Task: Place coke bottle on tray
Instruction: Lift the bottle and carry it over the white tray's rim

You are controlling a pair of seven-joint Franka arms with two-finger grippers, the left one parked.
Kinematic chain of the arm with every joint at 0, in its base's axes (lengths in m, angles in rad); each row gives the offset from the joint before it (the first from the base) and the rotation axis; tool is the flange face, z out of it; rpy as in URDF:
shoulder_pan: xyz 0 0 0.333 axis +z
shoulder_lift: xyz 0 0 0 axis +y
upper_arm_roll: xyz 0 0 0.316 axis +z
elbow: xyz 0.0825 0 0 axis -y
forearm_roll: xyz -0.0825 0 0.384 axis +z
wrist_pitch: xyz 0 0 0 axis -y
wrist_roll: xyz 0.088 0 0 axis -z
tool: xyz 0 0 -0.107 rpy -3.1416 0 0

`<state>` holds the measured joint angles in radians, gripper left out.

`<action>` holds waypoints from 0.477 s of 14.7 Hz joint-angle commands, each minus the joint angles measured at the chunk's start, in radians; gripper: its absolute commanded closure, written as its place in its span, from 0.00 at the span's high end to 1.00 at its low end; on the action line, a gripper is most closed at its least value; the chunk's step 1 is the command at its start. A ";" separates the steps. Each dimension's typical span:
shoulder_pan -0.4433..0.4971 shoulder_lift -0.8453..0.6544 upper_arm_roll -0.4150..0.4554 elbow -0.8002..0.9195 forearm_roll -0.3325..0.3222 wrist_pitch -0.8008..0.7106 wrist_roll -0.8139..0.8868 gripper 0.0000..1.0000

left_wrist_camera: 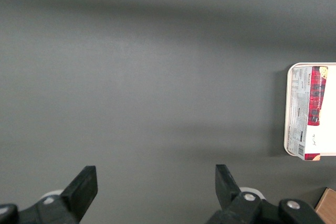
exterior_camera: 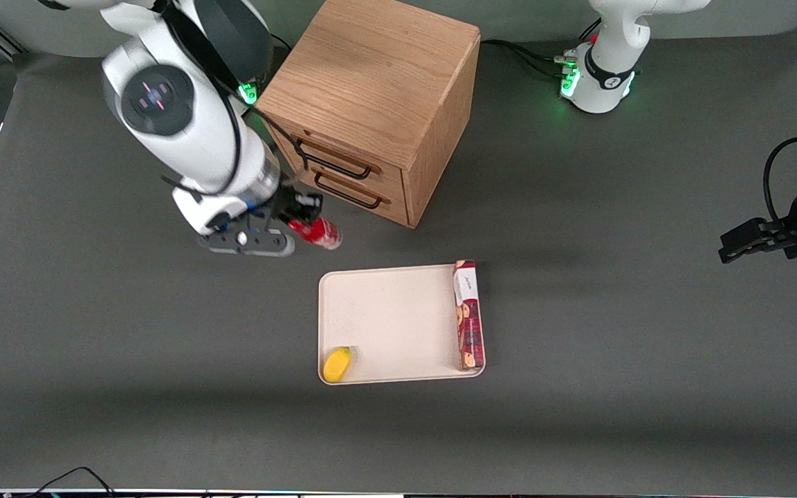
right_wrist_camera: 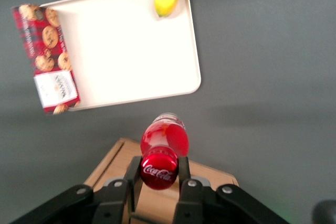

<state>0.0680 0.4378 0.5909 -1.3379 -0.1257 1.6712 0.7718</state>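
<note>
My right gripper [exterior_camera: 299, 220] is shut on the red cap of the coke bottle [exterior_camera: 317, 232], just in front of the wooden cabinet's drawers. In the right wrist view both fingers [right_wrist_camera: 134, 174] press the cap's sides, and the coke bottle [right_wrist_camera: 164, 139] points its clear base down toward the grey table. The cream-white tray [exterior_camera: 391, 318] lies flat on the table, nearer to the front camera than the bottle and beside it toward the parked arm's end. In the right wrist view the tray [right_wrist_camera: 126, 45] has a broad bare middle.
A yellow fruit [exterior_camera: 337, 364] sits in the tray's corner nearest the front camera. A long red cookie box [exterior_camera: 468, 315] lies along the tray's edge toward the parked arm. The wooden drawer cabinet [exterior_camera: 371, 90] stands close to the gripper, with two black handles [exterior_camera: 343, 181].
</note>
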 commanded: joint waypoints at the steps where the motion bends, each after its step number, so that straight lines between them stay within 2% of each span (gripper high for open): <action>1: -0.007 0.039 0.007 -0.053 -0.078 0.106 0.064 0.08; 4: -0.005 0.105 0.010 -0.105 -0.182 0.246 0.122 0.08; 7: -0.005 0.134 0.009 -0.136 -0.198 0.340 0.124 0.08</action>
<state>0.0660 0.5683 0.5900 -1.4623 -0.2915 1.9742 0.8607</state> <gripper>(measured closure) 0.687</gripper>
